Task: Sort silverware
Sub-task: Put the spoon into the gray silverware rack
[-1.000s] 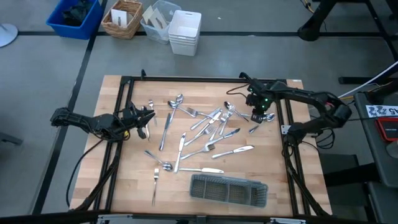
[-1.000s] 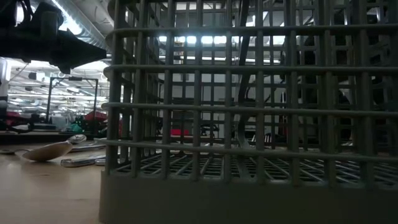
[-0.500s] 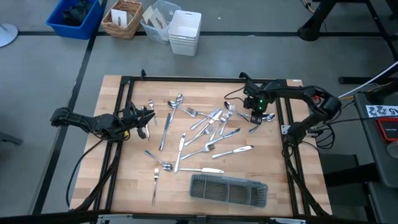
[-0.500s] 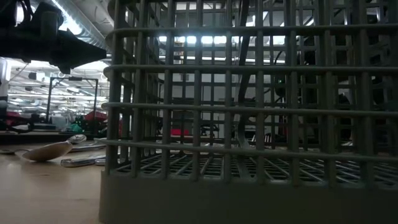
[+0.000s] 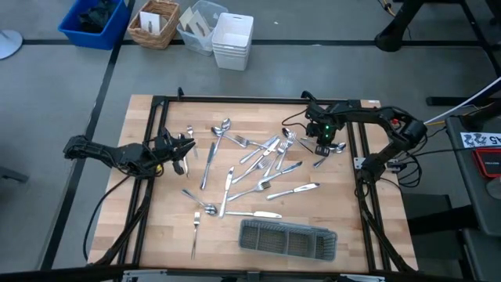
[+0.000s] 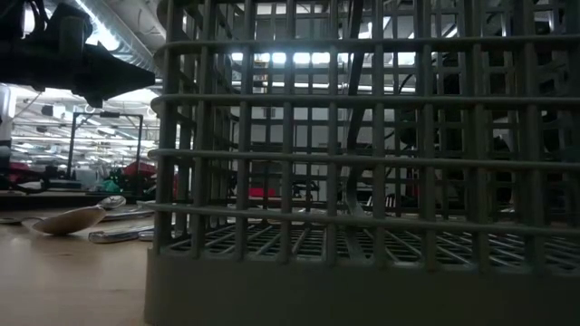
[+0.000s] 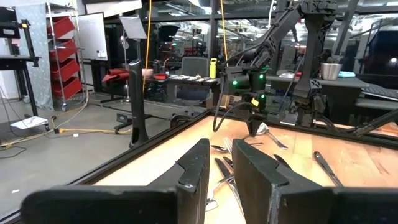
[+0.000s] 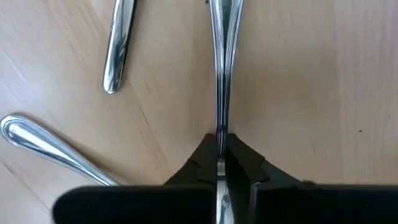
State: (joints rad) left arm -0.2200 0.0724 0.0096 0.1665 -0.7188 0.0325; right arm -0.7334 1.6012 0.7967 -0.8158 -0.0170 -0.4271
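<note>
The silverware (image 5: 262,166), several shiny forks, spoons and knives, lies scattered flat on the wooden table's middle. My right gripper (image 5: 322,144) stands at the heap's far right, pointing down, shut on one slim ridged handle (image 8: 219,93). Two other handles (image 8: 118,50) (image 8: 43,146) lie beside it. My left gripper (image 5: 185,149) waits level at the table's left edge, its fingers (image 7: 194,174) a little apart with nothing between them. The grey mesh tray (image 5: 287,239) sits near the front edge and fills the low view (image 6: 362,181). My right gripper pinches the handle (image 8: 219,140) of one piece of silverware between its two fingers (image 8: 244,163), which press on the handle's two long sides. The fingers come from above, pointing down. The handle runs away from them, lying on the wood; its head is out of the picture.
A black frame (image 5: 156,125) runs round the table's edges. Beyond the far edge stand a blue bin (image 5: 94,22), a wicker basket (image 5: 154,23) and white containers (image 5: 232,39). A spoon (image 6: 72,220) lies left of the tray in the low view.
My right gripper has sunk toward the table and shifted a little toward the left, onto the far right of the heap; its arm has folded in closer. The silverware and the tray lie as before.
</note>
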